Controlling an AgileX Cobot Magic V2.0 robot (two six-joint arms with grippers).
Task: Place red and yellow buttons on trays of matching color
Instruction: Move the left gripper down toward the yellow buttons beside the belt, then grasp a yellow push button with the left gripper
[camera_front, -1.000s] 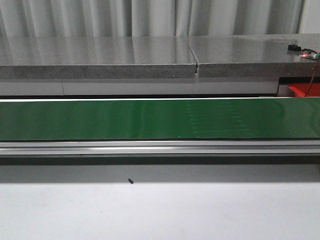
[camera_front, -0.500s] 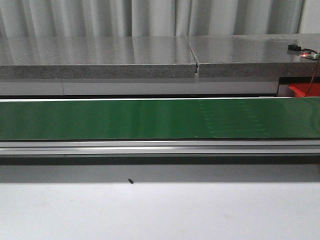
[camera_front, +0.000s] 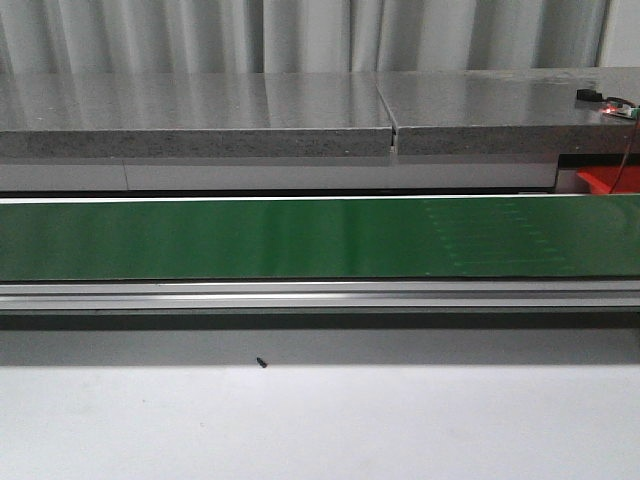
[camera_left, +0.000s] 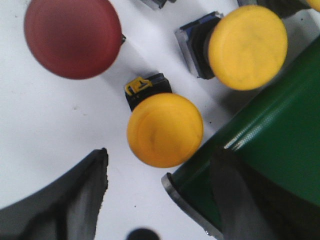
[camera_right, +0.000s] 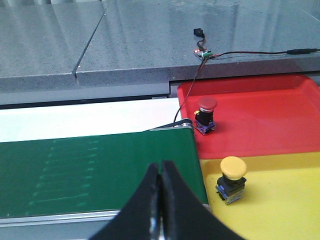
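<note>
Left pincer (camera_left: 160, 195) straddles 1 yellow button (camera_left: 164, 129).

Only the fingers are showing of the robot's body. The left gripper (camera_left: 160, 200) is presenting two dark grey, matte fingers (camera_left: 75, 200) with blunt, slightly rough edges, wide and blurred by closeness. The right gripper (camera_right: 160, 200) is displaying two smooth black fingers (camera_right: 142, 210) that are tapering upward into narrow curved tips, each catching a faint glossy highlight.
</note>
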